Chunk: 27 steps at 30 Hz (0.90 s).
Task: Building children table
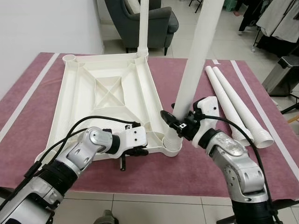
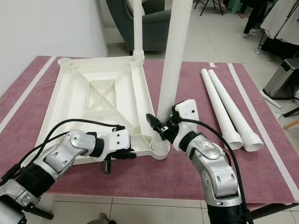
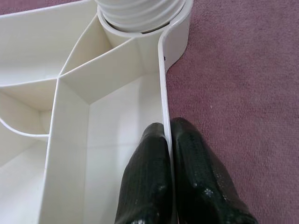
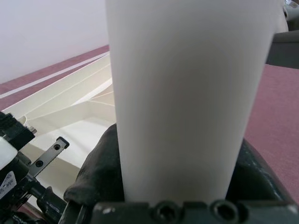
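Tabletop (image 1: 107,88) of white plastic lies upside down on the purple mat (image 1: 196,172), with its ribs and corner sockets facing up, so that the legs can be put in from above. One leg (image 1: 143,28) already stands upright in the far corner on the robot's right side. A second leg (image 1: 194,60) stands in the near socket (image 1: 172,142) on the same side; it leans a little away from the tabletop, so I judge it is not yet fully seated or screwed in.

The right gripper (image 1: 180,122) clasps this second leg low, close above the socket, its black fingers lying on both sides of the tube. Holding it so low gives, I think, good control for turning or pressing the leg into the socket. The left gripper (image 3: 169,172) pinches the thin near rim of the tabletop, one finger inside the wall and one outside, not far from the same socket. This probably keeps the tabletop from sliding or turning while the leg is worked.

Two more legs (image 1: 236,105) lie side by side on the mat at the robot's right, well apart from the tabletop, waiting for the two sockets on the left side. A grey armchair (image 1: 140,21) stands behind the mat.
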Available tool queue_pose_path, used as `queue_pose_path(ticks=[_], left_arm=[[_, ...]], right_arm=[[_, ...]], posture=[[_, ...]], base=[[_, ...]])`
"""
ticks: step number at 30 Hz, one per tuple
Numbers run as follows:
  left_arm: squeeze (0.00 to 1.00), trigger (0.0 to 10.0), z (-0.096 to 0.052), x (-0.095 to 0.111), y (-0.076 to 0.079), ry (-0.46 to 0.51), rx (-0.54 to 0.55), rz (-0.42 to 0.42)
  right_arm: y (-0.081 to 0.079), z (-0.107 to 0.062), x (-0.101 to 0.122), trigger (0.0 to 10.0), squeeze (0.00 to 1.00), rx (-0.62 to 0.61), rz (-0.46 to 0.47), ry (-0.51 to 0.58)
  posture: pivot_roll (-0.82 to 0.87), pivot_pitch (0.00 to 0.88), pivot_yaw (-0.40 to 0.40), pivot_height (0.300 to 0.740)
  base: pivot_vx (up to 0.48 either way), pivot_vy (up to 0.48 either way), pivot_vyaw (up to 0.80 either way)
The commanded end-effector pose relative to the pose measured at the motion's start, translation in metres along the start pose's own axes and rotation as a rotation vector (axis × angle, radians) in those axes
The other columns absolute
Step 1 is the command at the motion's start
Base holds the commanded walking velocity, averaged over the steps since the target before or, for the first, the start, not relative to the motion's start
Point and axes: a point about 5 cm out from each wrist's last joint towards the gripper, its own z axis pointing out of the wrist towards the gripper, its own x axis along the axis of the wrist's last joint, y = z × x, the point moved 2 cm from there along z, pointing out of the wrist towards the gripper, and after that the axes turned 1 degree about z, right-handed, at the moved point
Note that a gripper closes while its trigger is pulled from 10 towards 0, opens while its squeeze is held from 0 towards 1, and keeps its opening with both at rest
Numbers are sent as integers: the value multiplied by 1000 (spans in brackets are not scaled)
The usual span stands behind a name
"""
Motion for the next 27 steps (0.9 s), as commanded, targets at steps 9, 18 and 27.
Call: queue_pose_path(ticks=[9, 18, 27], left_arm=[[0, 0, -5, 4, 0, 27, -31, 46], [0, 0, -6, 4, -1, 30, -31, 45], [0, 0, -10, 1, -3, 20, -17, 36]], right_arm=[[-10, -4, -31, 10000, 0, 220, 20, -118], [-5, -6, -41, 10000, 0, 296, 17, -169], [-9, -23, -63, 10000, 0, 495, 122, -252]], posture=[[91, 37, 35, 740], [98, 43, 36, 740], [117, 55, 41, 740]], base=[[0, 0, 0], [0, 0, 0], [0, 0, 0]])
